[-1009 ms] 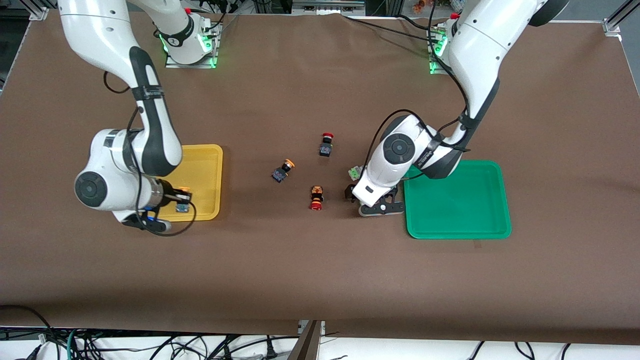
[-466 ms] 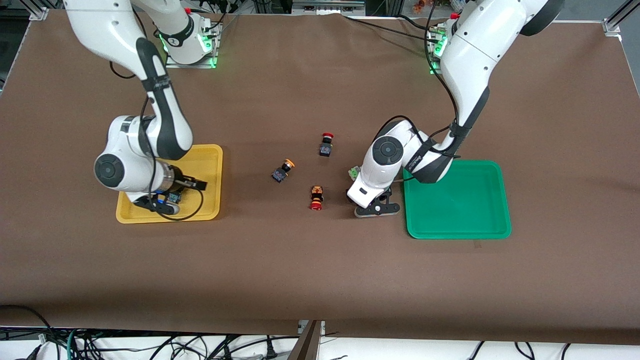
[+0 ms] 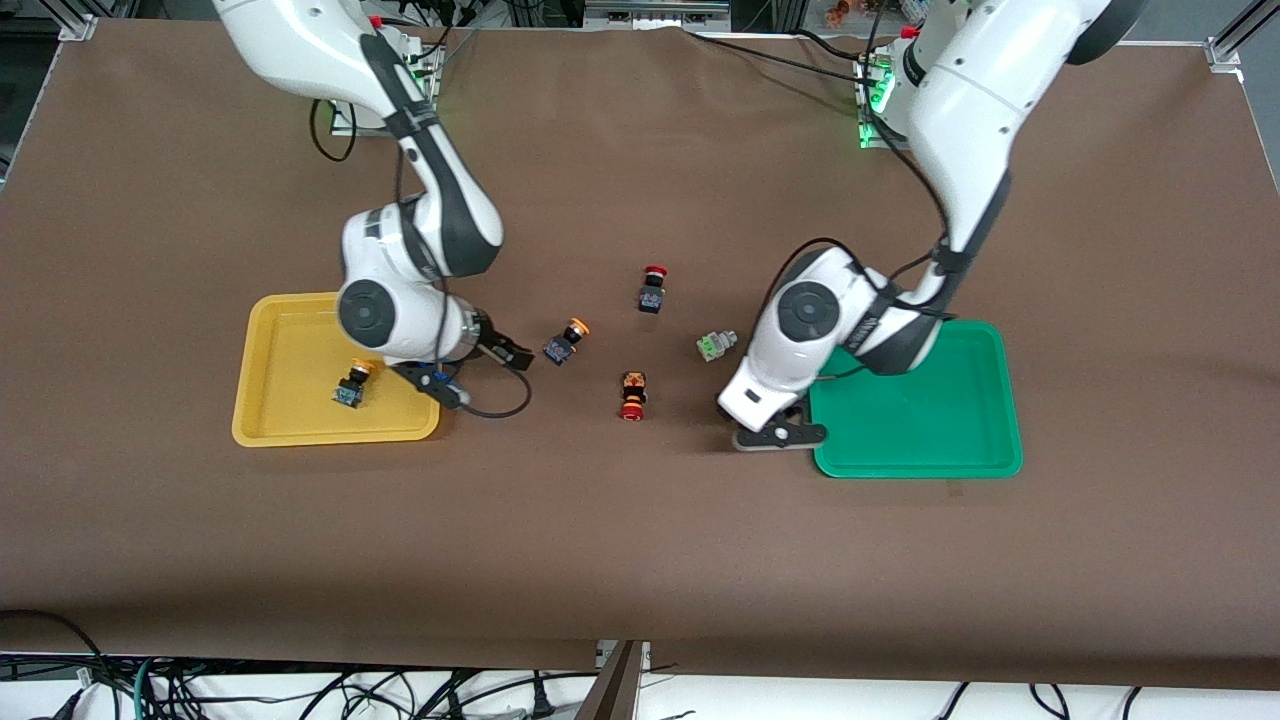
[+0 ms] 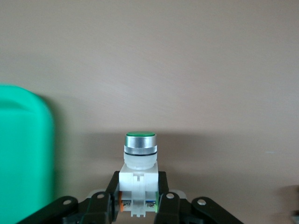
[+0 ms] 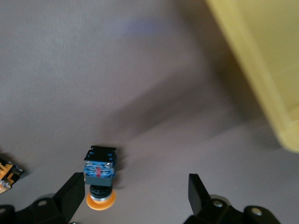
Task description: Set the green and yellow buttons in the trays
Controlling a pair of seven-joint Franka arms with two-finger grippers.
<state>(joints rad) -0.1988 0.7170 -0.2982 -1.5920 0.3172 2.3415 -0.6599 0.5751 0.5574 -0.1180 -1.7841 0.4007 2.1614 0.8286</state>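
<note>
My left gripper (image 4: 138, 186) is shut on a white-grey button with a green face (image 4: 139, 161), held level beside the green tray (image 4: 23, 154). In the front view this gripper (image 3: 778, 433) is at the green tray's (image 3: 915, 400) edge toward the table's middle. A second green button (image 3: 714, 345) lies on the table close by. My right gripper (image 3: 480, 372) is open, between the yellow tray (image 3: 290, 415) and a yellow button (image 3: 566, 340) lying on the table. That button (image 5: 99, 179) is next to one finger of the right gripper (image 5: 136, 193). Another yellow button (image 3: 352, 384) lies in the yellow tray.
A red-capped dark switch (image 3: 651, 290) and a red-capped switch with an orange body (image 3: 632, 394) lie in the table's middle between the arms. The yellow tray's rim (image 5: 261, 70) shows in the right wrist view.
My right gripper has let go of a yellow button in the yellow tray and moved out toward the table's middle, up to the second yellow button. My left gripper has shifted slightly along the green tray's edge.
</note>
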